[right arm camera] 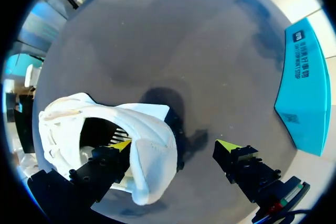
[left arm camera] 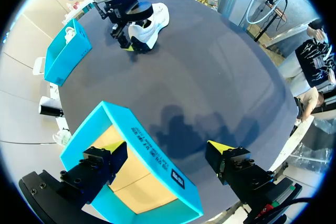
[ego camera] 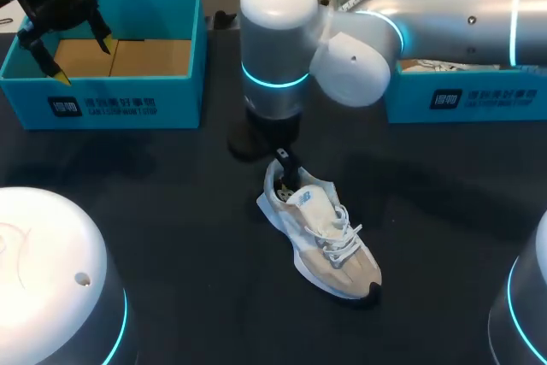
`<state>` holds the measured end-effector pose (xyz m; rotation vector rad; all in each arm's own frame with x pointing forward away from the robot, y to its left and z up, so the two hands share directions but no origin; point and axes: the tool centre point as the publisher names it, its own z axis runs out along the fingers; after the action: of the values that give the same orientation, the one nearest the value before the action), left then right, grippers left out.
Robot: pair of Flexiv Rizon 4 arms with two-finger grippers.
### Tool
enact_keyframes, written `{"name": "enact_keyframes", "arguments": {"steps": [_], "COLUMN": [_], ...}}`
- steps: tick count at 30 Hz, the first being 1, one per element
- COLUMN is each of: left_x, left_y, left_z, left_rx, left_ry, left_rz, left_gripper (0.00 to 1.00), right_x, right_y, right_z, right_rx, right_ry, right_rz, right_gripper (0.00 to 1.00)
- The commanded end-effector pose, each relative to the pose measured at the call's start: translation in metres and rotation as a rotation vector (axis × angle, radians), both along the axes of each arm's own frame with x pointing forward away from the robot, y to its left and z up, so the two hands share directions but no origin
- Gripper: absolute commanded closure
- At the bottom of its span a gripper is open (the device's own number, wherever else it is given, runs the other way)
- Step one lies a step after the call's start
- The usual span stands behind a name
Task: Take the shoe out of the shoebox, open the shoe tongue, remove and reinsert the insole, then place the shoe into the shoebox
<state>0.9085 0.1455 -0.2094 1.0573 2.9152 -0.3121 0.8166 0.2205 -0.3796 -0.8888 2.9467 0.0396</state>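
Right gripper (right arm camera: 175, 145) sits spread wide at the heel of the shoe (ego camera: 325, 232) mid-frame, one finger inside it, while left gripper (ego camera: 83, 60) hangs unclenched, holding nothing, over the upper-left shoebox (ego camera: 120, 108).

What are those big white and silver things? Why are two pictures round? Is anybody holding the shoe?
Those are parts of a robot's two arms. The square picture comes from a camera up high, looking down on the black table. The round pictures come from small cameras on the robot's wrists, so you see its yellow-tipped fingers up close. On the table there are a white and tan shoe, an empty shoebox and a second box, both blue. The left gripper hangs open over the empty shoebox and holds nothing. The right arm reaches to the middle. Its right gripper is open at the shoe's heel, with one finger inside the shoe and one outside. So nothing is gripped.
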Motion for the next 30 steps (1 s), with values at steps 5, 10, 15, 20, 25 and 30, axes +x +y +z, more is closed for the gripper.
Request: {"name": "enact_keyframes", "arguments": {"steps": [5,10,15,20,25,30], "left_x": [0.000,0.000,0.000,0.000,0.000,0.000], "left_y": [0.000,0.000,0.000,0.000,0.000,0.000], "left_z": [0.000,0.000,0.000,0.000,0.000,0.000], "left_rx": [0.002,0.002,0.002,0.002,0.002,0.002], "left_ry": [0.000,0.000,0.000,0.000,0.000,0.000], "left_rz": [0.000,0.000,0.000,0.000,0.000,0.000], "left_gripper": [0.00,0.00,0.00,0.00,0.00,0.00], "right_x": [0.001,0.001,-0.003,-0.006,-0.003,0.007], "right_y": [0.003,0.004,0.004,-0.001,-0.011,-0.031], "right_z": [-0.006,-0.008,-0.005,0.007,0.031,0.070], "right_rx": [-0.009,-0.010,0.002,0.010,0.017,0.036], "right_ry": [-0.001,0.000,-0.015,-0.046,-0.081,-0.125], "right_rz": [-0.005,-0.009,-0.030,-0.069,-0.108,-0.154], "right_gripper": [0.41,0.65,1.00,1.00,1.00,1.00]}}
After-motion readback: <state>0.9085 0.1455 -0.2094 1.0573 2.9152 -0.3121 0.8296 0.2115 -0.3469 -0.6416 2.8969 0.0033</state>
